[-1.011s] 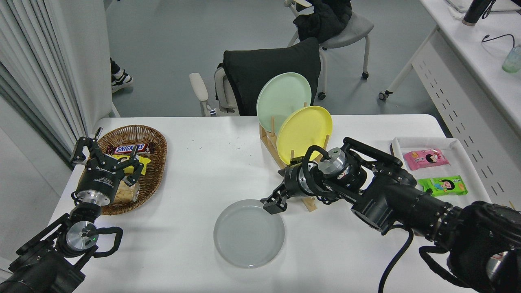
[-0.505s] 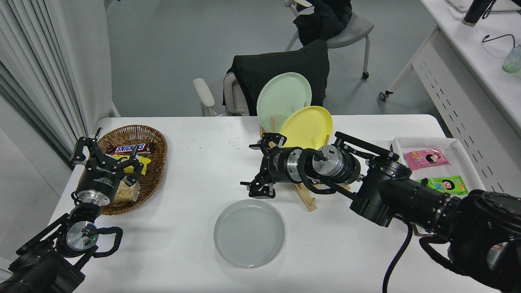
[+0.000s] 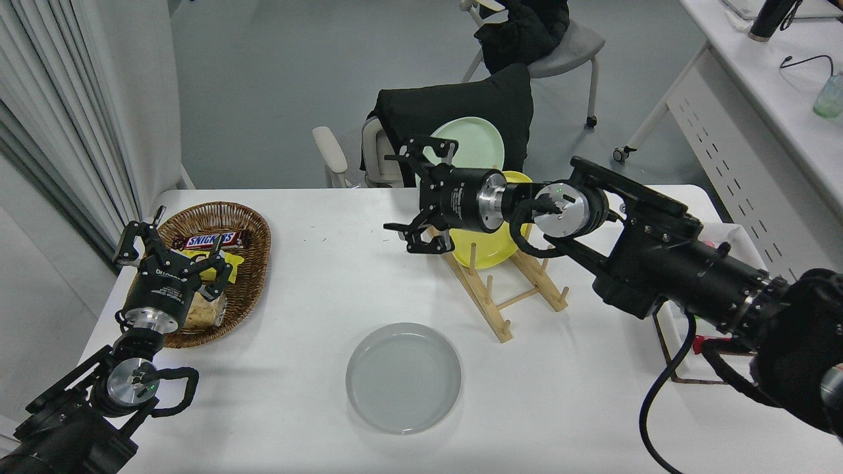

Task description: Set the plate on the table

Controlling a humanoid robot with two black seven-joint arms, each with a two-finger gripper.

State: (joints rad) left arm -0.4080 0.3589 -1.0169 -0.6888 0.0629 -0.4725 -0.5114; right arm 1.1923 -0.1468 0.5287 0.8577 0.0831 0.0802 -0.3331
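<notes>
The pale grey plate (image 3: 403,377) lies flat on the white tabletop (image 3: 316,289), near the near edge at the middle, with bare surface all round it. Beyond it to the right stands a wooden rack (image 3: 507,289), its near slots open, holding a yellow plate (image 3: 484,247) and, further back, a mint-green plate (image 3: 471,141) on edge. The right pincer (image 3: 418,194) hangs raised over the rack's far-left end, its fingers spread wide and holding nothing, partly covering both racked plates. A wicker basket (image 3: 253,227) of snacks sits at the left side, and the left pincer (image 3: 172,247) is parked over it, fingers spread and empty. A black-draped chair (image 3: 454,108) stands past the far edge.
</notes>
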